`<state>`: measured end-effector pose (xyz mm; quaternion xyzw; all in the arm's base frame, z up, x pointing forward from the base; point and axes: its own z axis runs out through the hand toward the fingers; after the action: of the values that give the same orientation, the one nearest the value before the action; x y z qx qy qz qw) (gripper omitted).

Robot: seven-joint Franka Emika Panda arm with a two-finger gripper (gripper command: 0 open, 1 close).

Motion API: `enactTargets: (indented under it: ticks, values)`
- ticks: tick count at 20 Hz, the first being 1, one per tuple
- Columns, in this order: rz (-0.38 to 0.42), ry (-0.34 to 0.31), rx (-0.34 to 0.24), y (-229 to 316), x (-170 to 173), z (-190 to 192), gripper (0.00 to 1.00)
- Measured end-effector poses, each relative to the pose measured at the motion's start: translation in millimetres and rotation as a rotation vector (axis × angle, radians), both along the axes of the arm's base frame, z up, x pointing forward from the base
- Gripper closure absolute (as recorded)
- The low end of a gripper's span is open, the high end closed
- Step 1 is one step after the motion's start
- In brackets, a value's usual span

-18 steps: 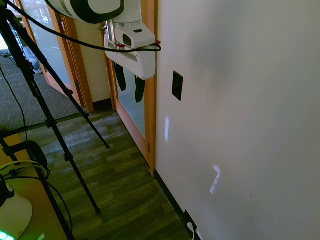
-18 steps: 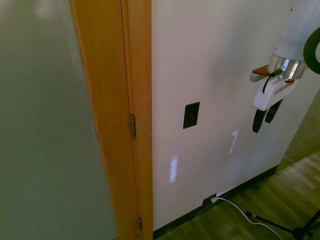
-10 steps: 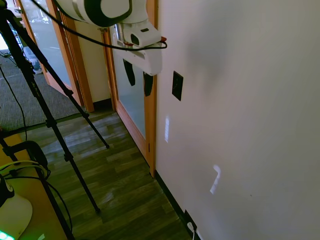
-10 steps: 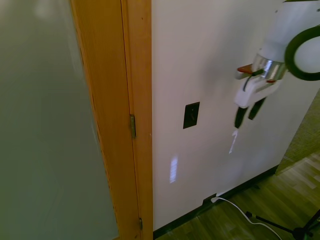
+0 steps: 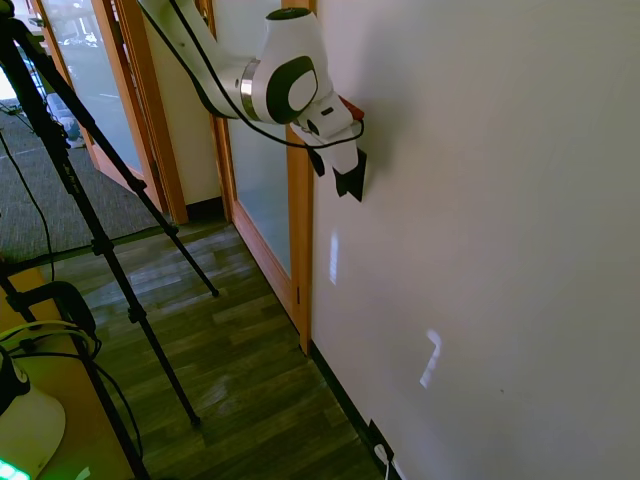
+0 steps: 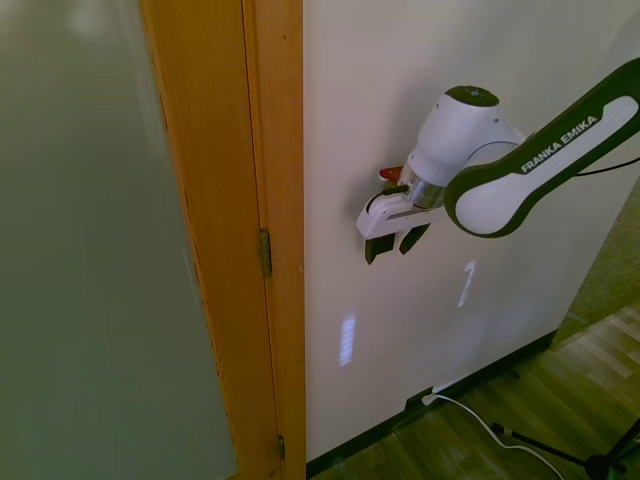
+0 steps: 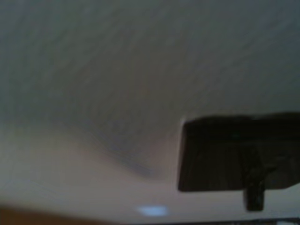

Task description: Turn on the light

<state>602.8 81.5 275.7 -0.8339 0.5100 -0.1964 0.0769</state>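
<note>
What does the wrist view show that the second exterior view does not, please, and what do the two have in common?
Only the wrist view shows the switch plate, a dark rectangle seen close up and blurred. Only the second exterior view shows the gripper at the wall, its two dark fingers pointing down and hiding the plate, along with the wooden door frame, its hinge and the white cable on the floor. Both show the pale wall.
</note>
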Motion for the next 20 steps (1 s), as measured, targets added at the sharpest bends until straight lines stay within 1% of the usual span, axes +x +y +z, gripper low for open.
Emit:
enactTargets:
  ticks: [1,2,4,7,10,20]
  values:
    - [-0.027,-0.025,-0.01,0,0,3,0.0]
    - [-0.053,-0.047,-0.02,0,-1,6,1.0]
    - [-0.083,-0.068,-0.035,4,-2,8,1.0]
    - [-0.103,-0.069,-0.033,8,-3,7,1.0]
    - [-0.122,-0.078,-0.031,0,-3,7,1.0]
    - [-0.129,-0.088,-0.025,-9,-6,4,1.0]
